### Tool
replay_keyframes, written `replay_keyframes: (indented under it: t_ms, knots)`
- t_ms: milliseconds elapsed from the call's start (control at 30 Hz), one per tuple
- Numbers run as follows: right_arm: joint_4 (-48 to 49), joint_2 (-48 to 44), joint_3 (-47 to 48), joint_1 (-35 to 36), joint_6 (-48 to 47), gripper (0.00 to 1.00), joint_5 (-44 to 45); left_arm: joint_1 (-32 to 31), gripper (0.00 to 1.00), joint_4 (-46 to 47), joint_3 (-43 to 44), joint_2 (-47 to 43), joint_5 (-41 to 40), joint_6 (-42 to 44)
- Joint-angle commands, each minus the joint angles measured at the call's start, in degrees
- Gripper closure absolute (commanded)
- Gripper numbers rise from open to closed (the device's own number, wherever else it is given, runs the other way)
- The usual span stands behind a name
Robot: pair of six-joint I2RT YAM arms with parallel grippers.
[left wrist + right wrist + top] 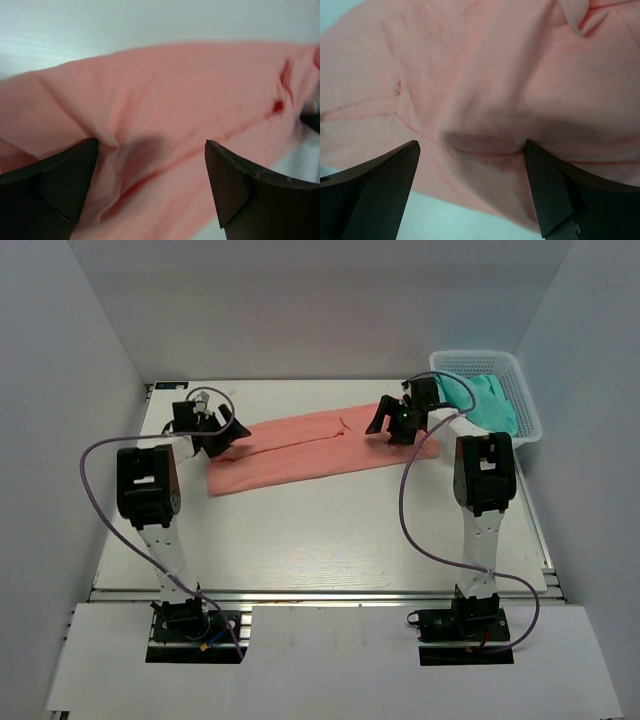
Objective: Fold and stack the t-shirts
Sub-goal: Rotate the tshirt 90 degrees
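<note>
Across the upper middle of the overhead view, the salmon-pink t-shirt lies folded in a long band on the table. The left gripper hangs over its left end and the right gripper over its right, both spread wide, grasping nothing. At upper right, the teal t-shirt sits in the basket.

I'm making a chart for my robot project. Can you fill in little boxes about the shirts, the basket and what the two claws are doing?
pink shirt: lies on the table as a long strip, looks folded lengthwise
green shirt: crumpled in the basket
basket: white lattice, at the far right corner
left gripper: open, over the strip's left end, holding nothing
right gripper: open, over the strip's right end, holding nothing
stack: not begun, the shirts are apart
</note>
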Motion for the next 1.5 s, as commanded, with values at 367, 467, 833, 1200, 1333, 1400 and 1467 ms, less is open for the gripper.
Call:
replay_keyframes:
  t_ms: [367, 467, 833, 1200, 1333, 1400, 1467]
  knots:
    - [14.9, 23.0, 34.2, 9.3, 6.7, 0.1, -18.4, -22.8, 0.0, 7.4, -60.1, -46.4, 29.4, -9.1]
    - [14.7, 16.9, 29.1, 10.1, 3.4, 0.1, -17.1, -26.2, 0.0, 0.5, -54.5, -51.1, 25.7, -4.5]
    - [-4.0, 1.4, 17.3, 16.4, -10.1, 0.1, -1.8, -29.4, 0.0, -11.7, -45.5, -66.8, 4.4, 2.4]
    - [-7.5, -9.1, -6.4, 25.5, -3.3, 0.1, 5.7, -29.4, 0.0, -22.2, -48.9, -78.3, -21.4, -5.7]
    - [-7.0, -6.3, -6.3, 24.6, -3.0, 0.1, 5.1, -29.4, 0.0, -17.1, -52.0, -76.5, -16.4, -5.7]
    - [-8.7, -2.9, -3.6, 24.3, -3.5, 0.1, 7.5, -29.4, 0.0, -16.0, -52.0, -74.7, -14.4, -5.7]
    - [-10.4, -0.1, -2.0, 23.5, -3.5, 0.1, 8.0, -29.4, 0.0, -14.9, -52.0, -72.1, -12.9, -4.9]
